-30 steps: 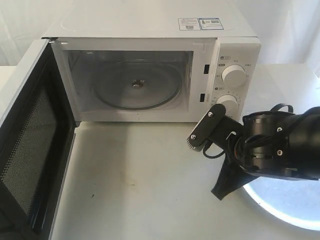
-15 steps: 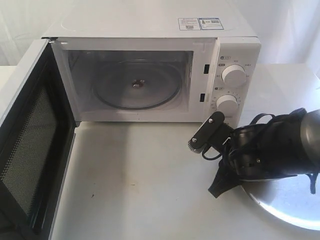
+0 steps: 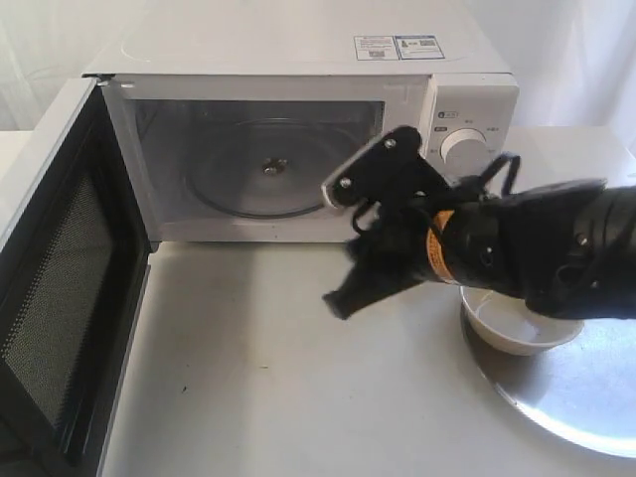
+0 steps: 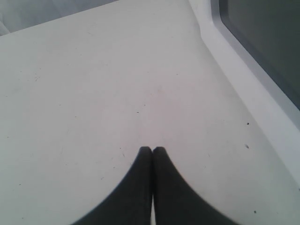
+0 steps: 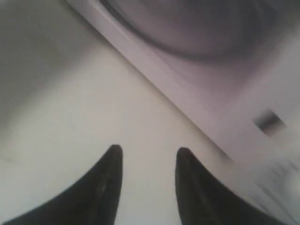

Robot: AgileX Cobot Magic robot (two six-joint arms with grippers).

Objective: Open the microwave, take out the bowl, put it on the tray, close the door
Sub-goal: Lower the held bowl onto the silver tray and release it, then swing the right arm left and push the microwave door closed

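The white microwave (image 3: 298, 50) stands with its door (image 3: 60, 288) swung wide to the left, and only the glass turntable (image 3: 270, 167) is inside. The small cream bowl (image 3: 517, 326) sits on the left part of the silver tray (image 3: 581, 402) at the right. My right gripper (image 3: 341, 298) hangs open and empty over the table in front of the cavity, left of the bowl. In the right wrist view that gripper (image 5: 149, 151) has a clear gap, with the microwave's front sill (image 5: 187, 103) beyond. My left gripper (image 4: 152, 149) is shut on nothing above bare table, beside the door (image 4: 262, 61).
The right arm's black body (image 3: 527, 248) lies across the front of the control panel and hides the lower dial; the upper dial (image 3: 463, 147) shows. The open door reaches the table's front left corner. The white table (image 3: 278, 378) runs between door and tray.
The right arm has swung left from above the tray to the front of the cavity. This has uncovered the bowl resting on the tray.
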